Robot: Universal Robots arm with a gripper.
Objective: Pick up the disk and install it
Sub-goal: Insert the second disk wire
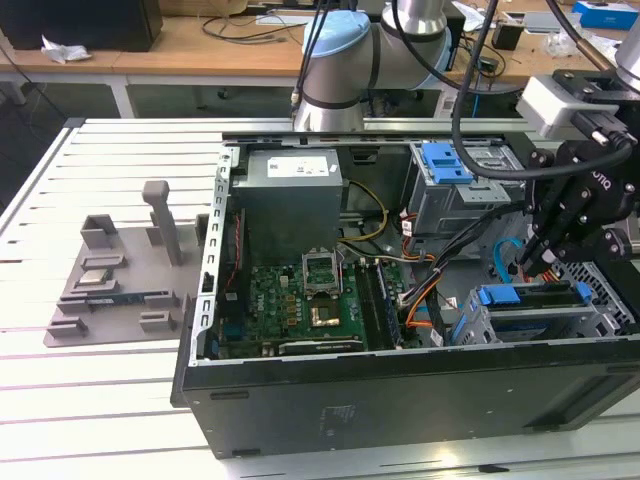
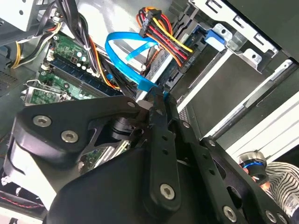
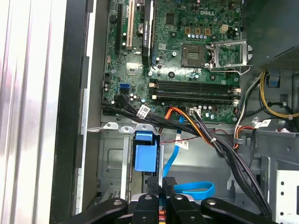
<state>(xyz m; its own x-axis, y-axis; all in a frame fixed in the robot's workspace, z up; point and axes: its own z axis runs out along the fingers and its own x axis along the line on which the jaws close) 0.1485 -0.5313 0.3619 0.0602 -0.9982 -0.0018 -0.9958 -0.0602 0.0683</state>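
Hanging over one corner of the open case [image 1: 300, 420], the gripper [image 1: 535, 262] has its two thin black fingers pressed together, and I see nothing between them in both wrist views.

The disk [image 1: 535, 318] is just under the jaws. It stands on end in a metal cage [image 1: 470, 335], with its blue rails [image 1: 500, 295] near the fingertips. It looks to be in its slot already, but I cannot tell if it is pushed all the way in.

I think the disk is heavy for its size, and hard and stiff. It will not bend. Its metal is likely smooth, so it could slip. It has fine parts inside, so a bump or a drop could hurt it. The best places to hold it look like the two long sides, where the plastic rails sit. Plastic is less slippery than bare metal.

Close beside the jaws runs a flat blue cable [image 3: 196, 189], soft and bendy, curled in a loop. Past it lies a bunch of thin wires [image 2: 163, 32], red, yellow and black. They could snag on the fingers. Farther out from the jaws is the green board [image 3: 187, 46], bumpy with small parts. The cage is thin grey metal with sharp, folded edges.
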